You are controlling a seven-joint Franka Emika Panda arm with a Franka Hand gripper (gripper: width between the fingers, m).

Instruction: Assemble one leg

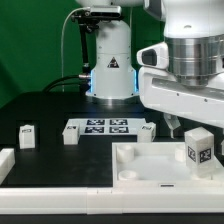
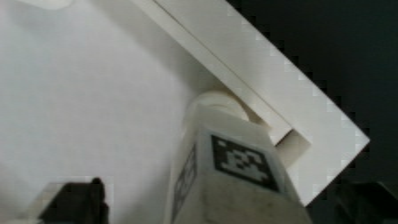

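The marker board lies mid-table, in front of the robot base. 3 legs line up with it: 1 leg well apart on the exterior view's left, 1 just beside the board's left end, 1 just beside its right end. The tray part lies nearer the camera, toward the right. The 4th leg stands upright over the tray's right corner.
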